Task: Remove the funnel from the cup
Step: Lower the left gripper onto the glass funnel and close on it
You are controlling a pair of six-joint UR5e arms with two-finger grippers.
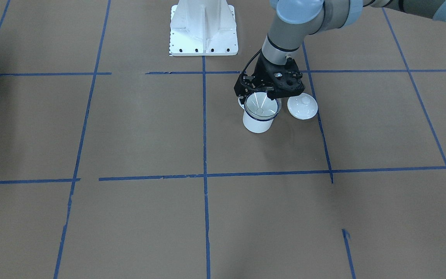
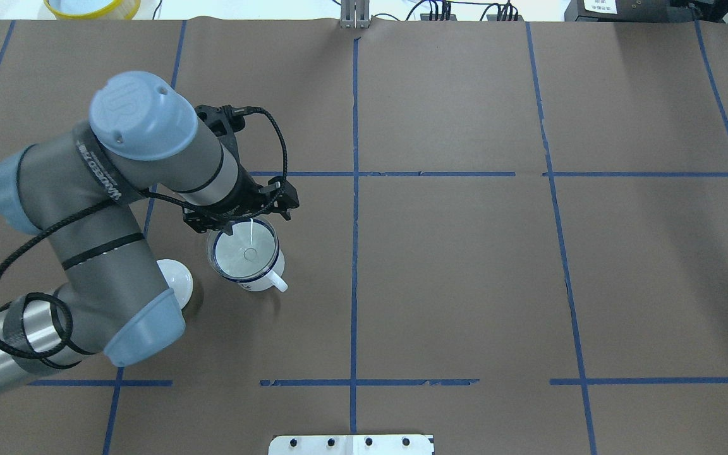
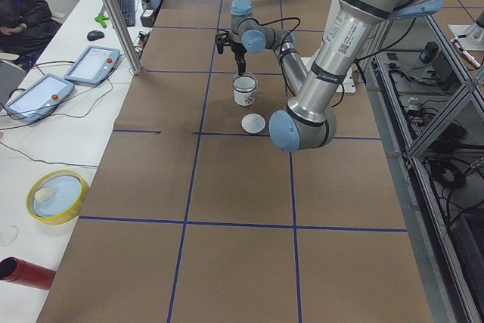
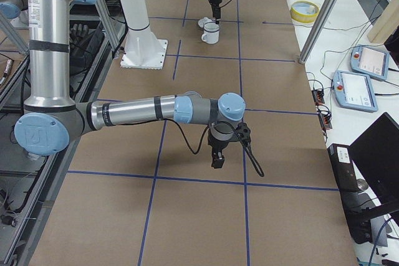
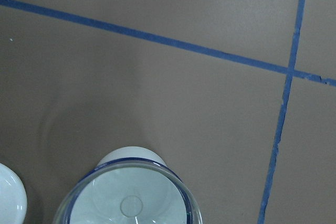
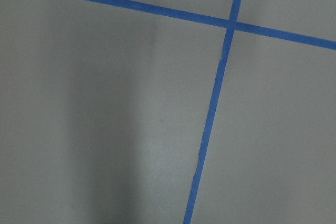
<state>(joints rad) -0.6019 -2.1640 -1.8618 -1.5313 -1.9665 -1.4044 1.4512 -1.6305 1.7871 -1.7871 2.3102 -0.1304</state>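
The cup (image 1: 258, 124) is a white enamel mug with a dark blue rim line, standing on the brown table; its handle (image 2: 279, 285) points toward the robot. The clear funnel (image 1: 261, 106) sits in the mug's mouth, and both also show in the overhead view: the funnel (image 2: 247, 253) and the cup (image 2: 261, 282). My left gripper (image 1: 265, 93) hangs directly over the funnel's rim on the robot's side; I cannot tell whether its fingers are open or shut. The left wrist view shows the funnel (image 5: 131, 203) from above. My right gripper (image 4: 216, 161) shows only in the exterior right view and at the very top edge of the left view, low over bare table.
A white domed lid with a knob (image 1: 302, 106) lies on the table right beside the cup. The robot's white base (image 1: 203, 31) stands behind. A yellow bowl (image 3: 57, 196) and a red cylinder (image 3: 26, 274) sit on the side bench. Blue tape lines cross the table.
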